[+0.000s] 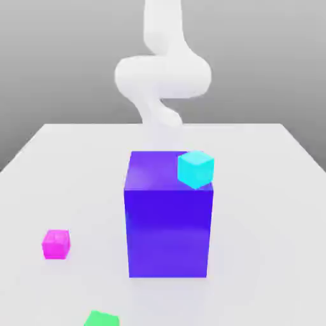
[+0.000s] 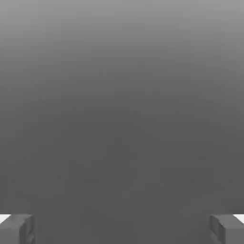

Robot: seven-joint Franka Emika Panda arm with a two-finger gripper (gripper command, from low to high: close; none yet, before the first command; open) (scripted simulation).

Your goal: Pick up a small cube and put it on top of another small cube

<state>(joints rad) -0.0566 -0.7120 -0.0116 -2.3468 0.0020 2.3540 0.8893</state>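
Meanwhile, on a pale worktop (image 1: 267, 191), a big blue-violet block (image 1: 169, 223) stands upright near the middle, with a small cyan cube (image 1: 195, 169) resting on its top face at the corner toward the exterior view's right, its edge slightly overhanging. The small pink cube (image 1: 56, 244) sits alone on the worktop, well apart from the block, toward the exterior view's left and nearer the camera. A small green cube (image 1: 102, 318) lies at the lower edge of that view, partly cut off. Behind the block, the white robot arm (image 1: 162, 73) rises and curls above the far side of the worktop, clear of all the cubes. From the hand view, the gripper (image 2: 122, 228) has its jaws spread wide, the two grey fingertips (image 2: 16, 228) at opposite sides of the picture with nothing between them but plain grey background.
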